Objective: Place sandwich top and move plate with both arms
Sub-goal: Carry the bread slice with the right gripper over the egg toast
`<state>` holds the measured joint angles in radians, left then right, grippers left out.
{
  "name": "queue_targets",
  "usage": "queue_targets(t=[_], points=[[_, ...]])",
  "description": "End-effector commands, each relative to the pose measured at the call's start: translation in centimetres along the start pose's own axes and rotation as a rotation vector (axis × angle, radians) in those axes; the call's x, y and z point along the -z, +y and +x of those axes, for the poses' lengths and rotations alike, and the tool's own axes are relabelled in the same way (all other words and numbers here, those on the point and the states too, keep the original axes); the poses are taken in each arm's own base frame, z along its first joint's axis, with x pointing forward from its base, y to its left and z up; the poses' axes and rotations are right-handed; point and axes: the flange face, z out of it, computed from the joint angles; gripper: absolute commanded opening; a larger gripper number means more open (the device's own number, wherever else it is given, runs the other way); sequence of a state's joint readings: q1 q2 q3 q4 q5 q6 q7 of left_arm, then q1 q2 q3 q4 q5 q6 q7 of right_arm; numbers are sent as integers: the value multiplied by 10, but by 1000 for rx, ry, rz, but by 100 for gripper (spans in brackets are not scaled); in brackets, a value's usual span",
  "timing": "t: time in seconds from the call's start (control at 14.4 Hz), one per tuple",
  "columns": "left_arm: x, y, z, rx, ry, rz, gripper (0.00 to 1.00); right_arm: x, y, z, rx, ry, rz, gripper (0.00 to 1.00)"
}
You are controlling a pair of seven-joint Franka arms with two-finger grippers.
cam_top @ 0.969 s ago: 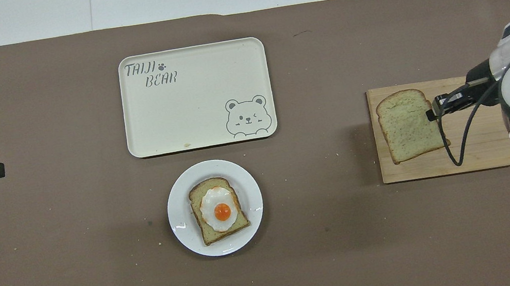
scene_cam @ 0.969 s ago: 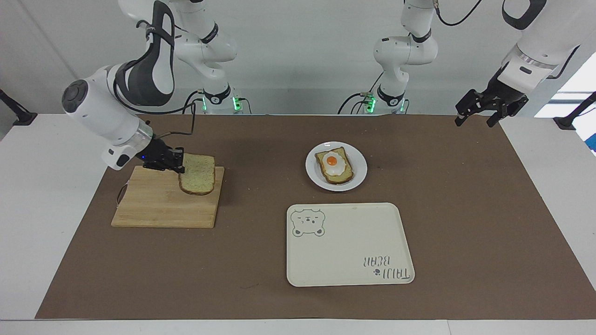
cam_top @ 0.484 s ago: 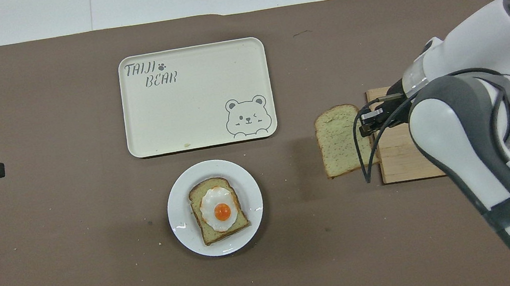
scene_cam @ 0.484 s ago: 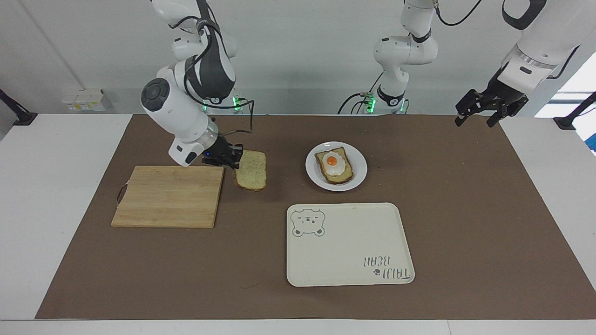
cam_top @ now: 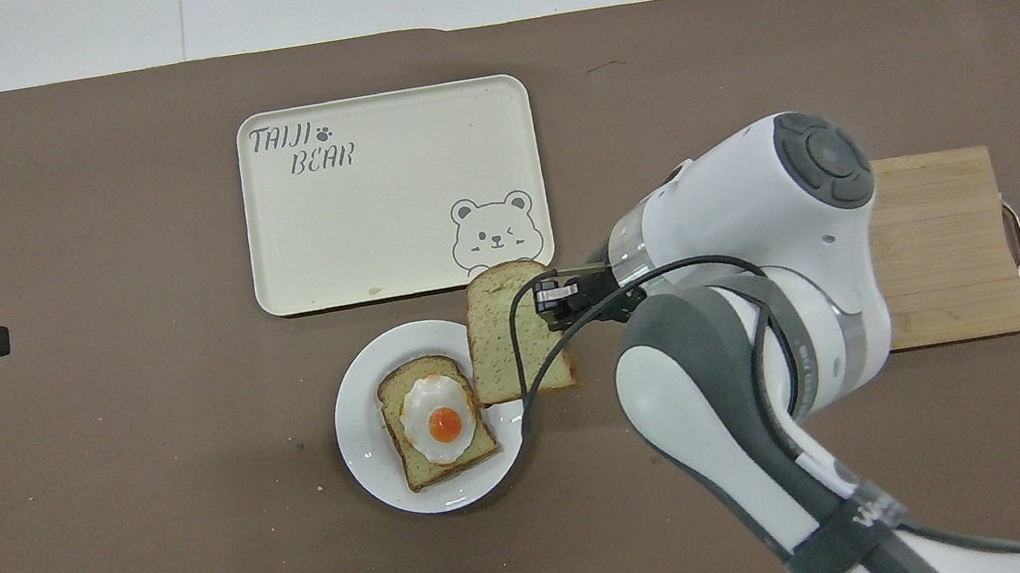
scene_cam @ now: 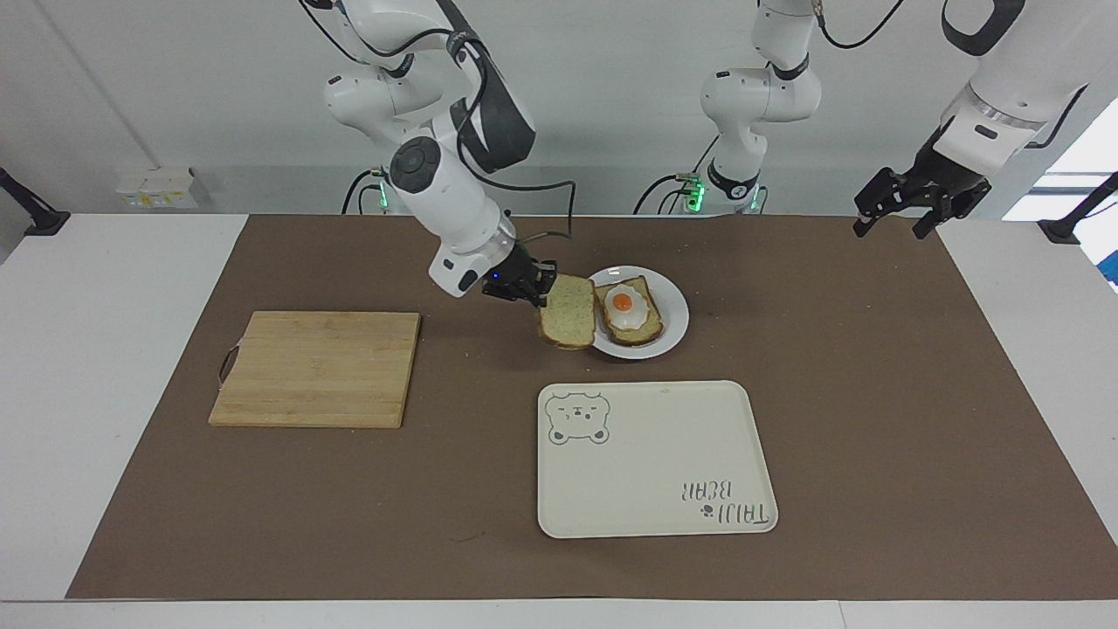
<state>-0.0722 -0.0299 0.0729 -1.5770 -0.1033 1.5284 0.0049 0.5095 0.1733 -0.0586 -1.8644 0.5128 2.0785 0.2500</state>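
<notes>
Toast slice (sandwich top) (scene_cam: 569,322): light, soft, crumbly; being carried by its crust edge, right gripper (scene_cam: 531,289) clenching it, overlapping the white plate (scene_cam: 671,326) rim at the egg toast (scene_cam: 627,313)'s two o'clock. Left gripper (scene_cam: 900,210): waiting, fingers spread, holding nothing.

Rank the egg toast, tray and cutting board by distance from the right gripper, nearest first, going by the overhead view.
The right gripper, shut on the sandwich top, hangs by the plate's edge.
1. Egg toast: on the plate, beside the held slice.
2. Tray: farther from the robots than the plate.
3. Cutting board: at the right arm's end of the table.
</notes>
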Motion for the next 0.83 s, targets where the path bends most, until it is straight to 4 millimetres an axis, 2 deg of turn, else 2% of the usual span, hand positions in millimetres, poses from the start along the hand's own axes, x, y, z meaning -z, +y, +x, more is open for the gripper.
queue_targets(t=[0.0, 0.28, 0.42, 0.62, 0.76], points=[[3, -2, -6, -3, -7, -10, 100, -13, -18, -9, -8, 13, 43, 0], [4, -2, -7, -3, -5, -10, 100, -50, -53, -33, 38, -9, 39, 0], [4, -1, -6, -5, -4, -10, 100, -74, -66, -50, 57, -7, 38, 0], [4, -1, -6, -5, -4, -10, 100, -110, -66, -57, 78, 20, 18, 0], [4, -1, -7, -5, -5, -10, 100, -117, -66, -57, 85, 25, 14, 0]])
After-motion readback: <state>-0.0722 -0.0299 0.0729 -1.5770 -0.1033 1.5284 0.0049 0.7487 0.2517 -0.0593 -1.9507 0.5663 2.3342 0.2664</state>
